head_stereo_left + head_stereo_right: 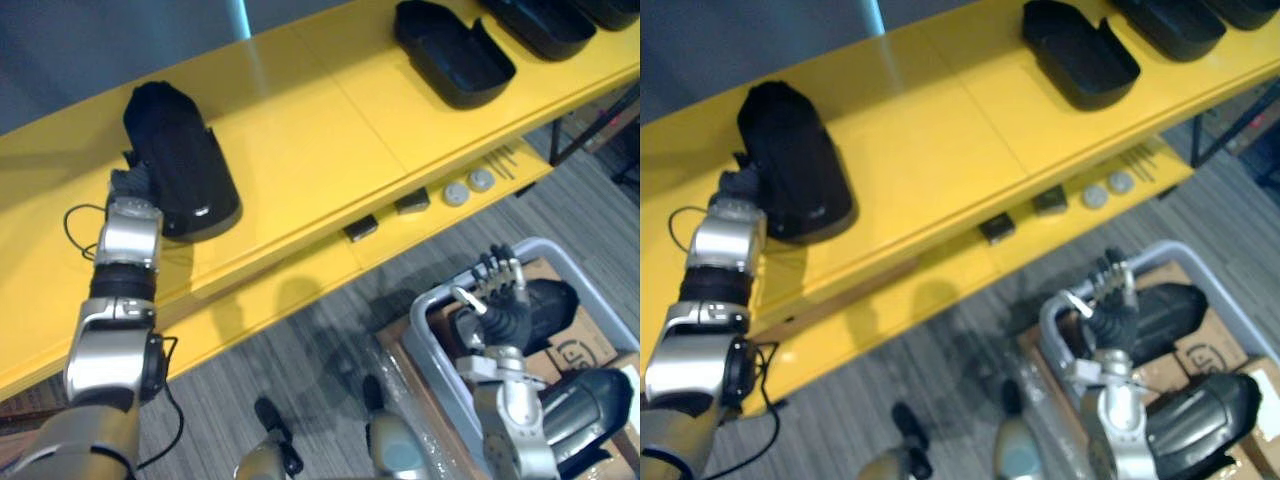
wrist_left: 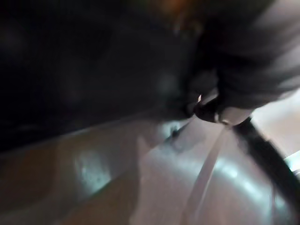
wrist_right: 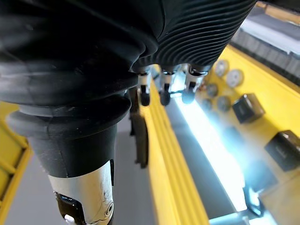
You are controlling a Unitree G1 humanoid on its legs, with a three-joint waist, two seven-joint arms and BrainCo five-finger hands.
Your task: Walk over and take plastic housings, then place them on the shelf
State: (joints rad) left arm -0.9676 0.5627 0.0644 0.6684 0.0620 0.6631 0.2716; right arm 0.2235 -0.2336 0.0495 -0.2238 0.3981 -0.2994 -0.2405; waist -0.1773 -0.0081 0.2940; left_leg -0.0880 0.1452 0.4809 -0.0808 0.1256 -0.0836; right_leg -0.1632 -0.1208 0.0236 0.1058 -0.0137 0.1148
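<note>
On the left part of the yellow shelf a black plastic housing lies. The left hand is against its near-left side; I cannot tell whether its fingers grip. At the near right, the right hand hovers, fingers straight and empty, over a grey bin of more housings.

The left hand is half hidden behind the black housing. The far housing is cut off by the edge.
</note>
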